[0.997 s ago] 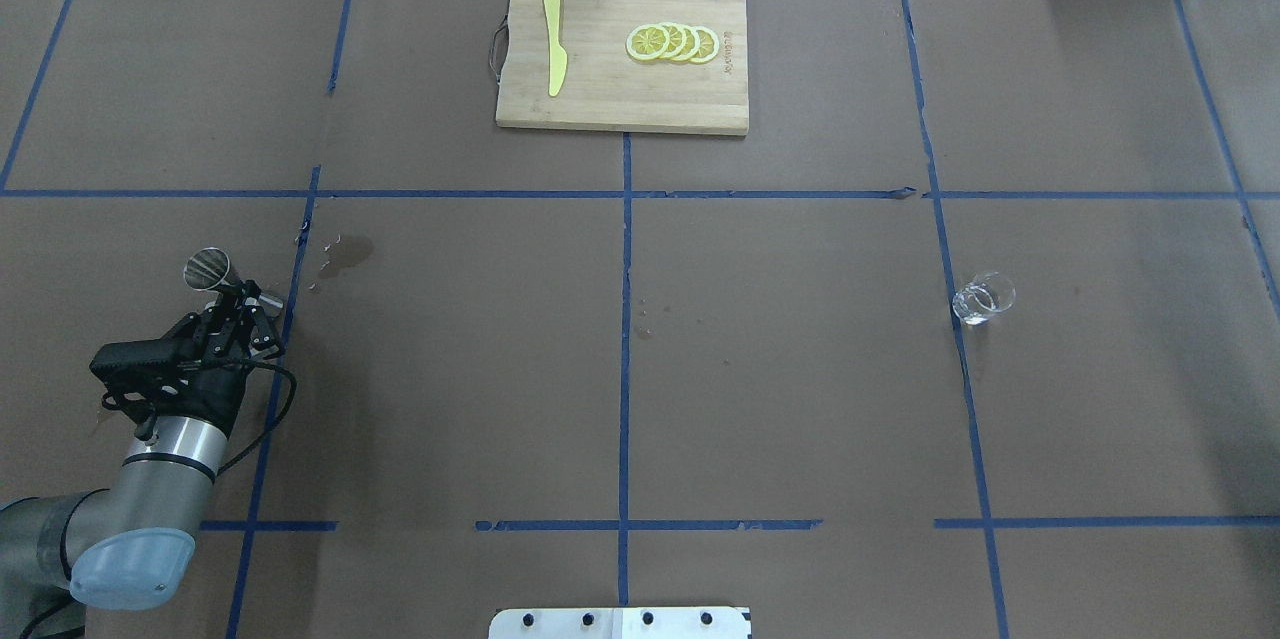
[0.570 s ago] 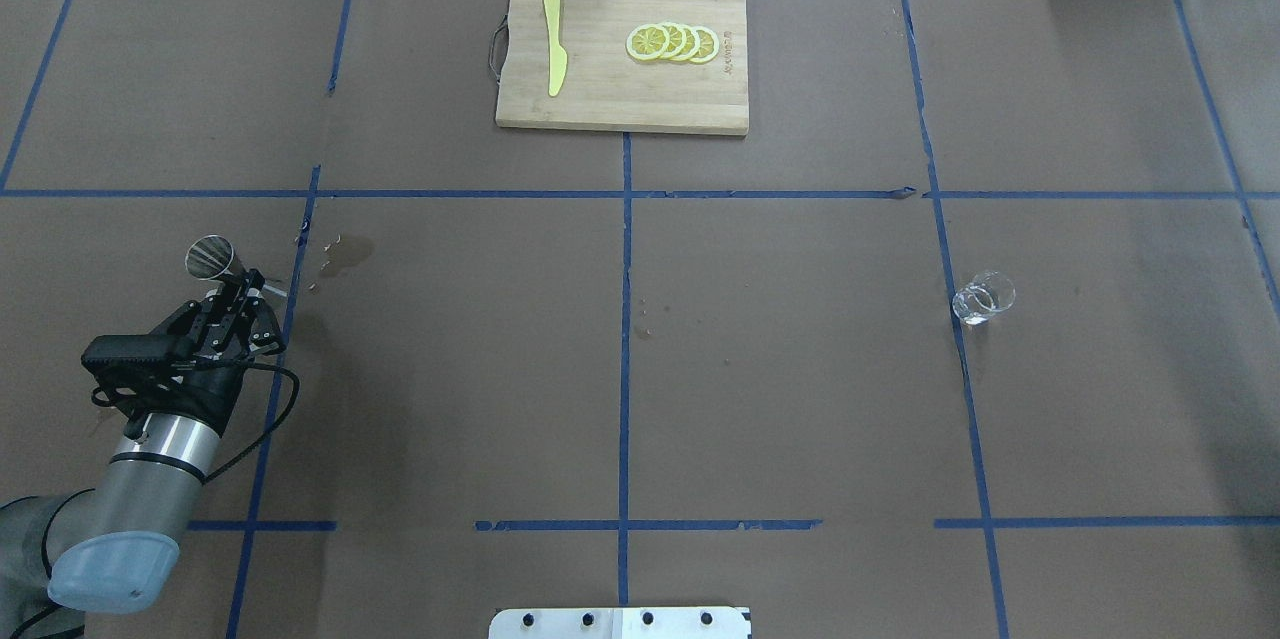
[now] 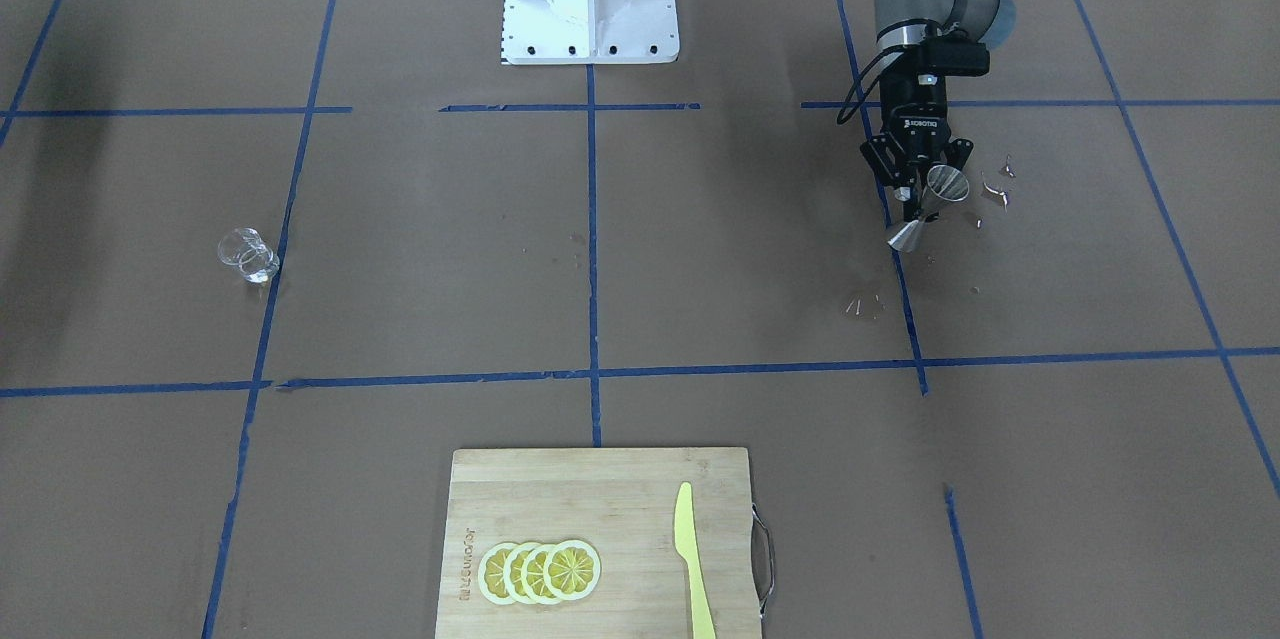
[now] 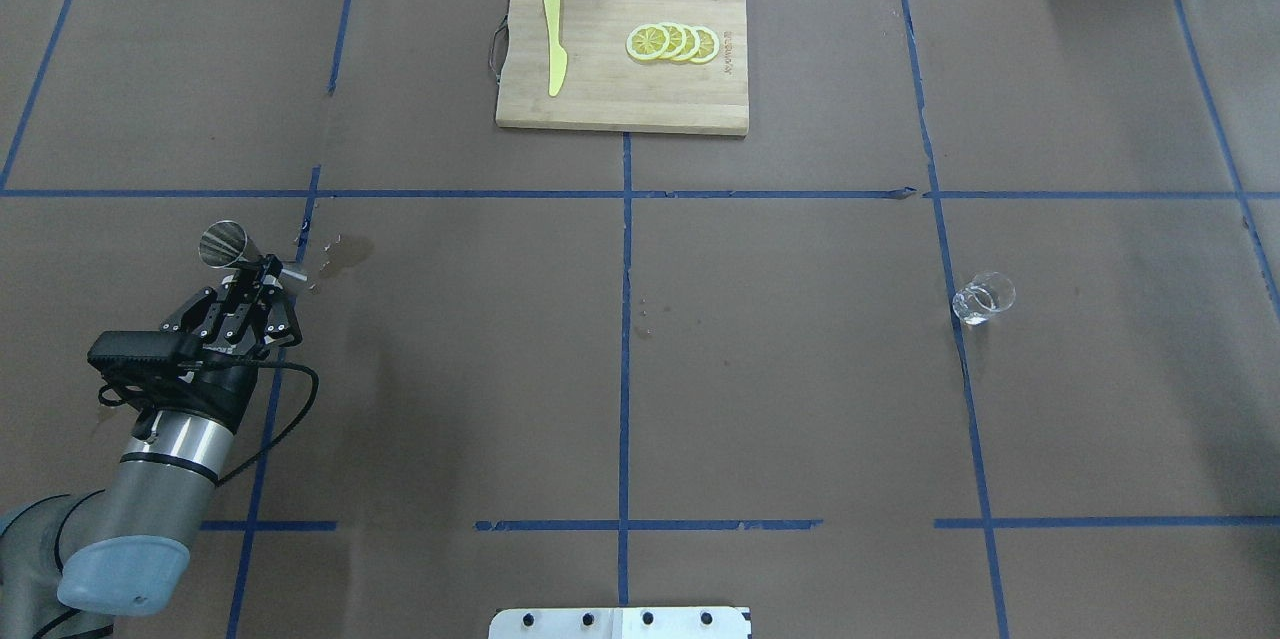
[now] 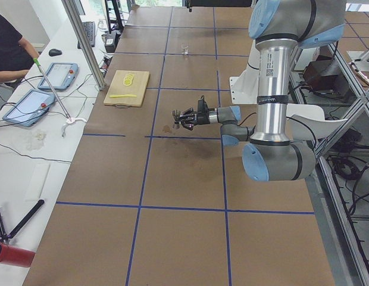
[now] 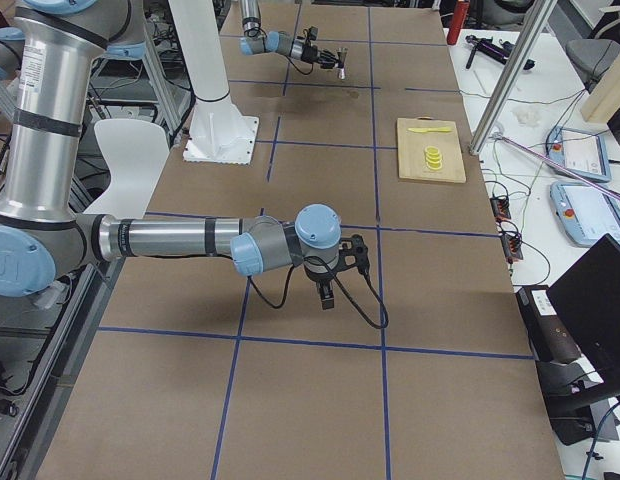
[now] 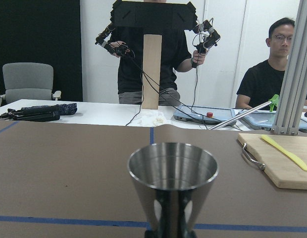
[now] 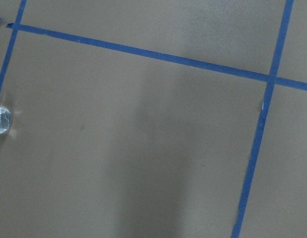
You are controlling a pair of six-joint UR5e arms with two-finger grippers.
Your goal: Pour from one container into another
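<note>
The steel jigger (image 4: 226, 245) hangs above the table's left side, gripped at its narrow waist by my left gripper (image 4: 262, 271), which is shut on it. The front view shows the same hold, the jigger (image 3: 944, 184) in the left gripper (image 3: 922, 195). The left wrist view looks straight at the jigger's open cup (image 7: 172, 173). The clear glass cup (image 4: 983, 297) stands alone on the right side, also seen as the glass cup (image 3: 247, 254) and at an edge of the right wrist view (image 8: 1, 119). My right gripper (image 6: 326, 292) appears only in the exterior right view, open and empty.
A wooden cutting board (image 4: 600, 94) lies at the far middle with lemon slices (image 4: 672, 42) and a yellow knife (image 4: 553, 44). A wet stain (image 4: 348, 252) marks the brown paper just right of the jigger. Operators stand beyond the table's far edge.
My left gripper has carried the jigger a little away from the robot and slightly right. The glass cup has not moved.
</note>
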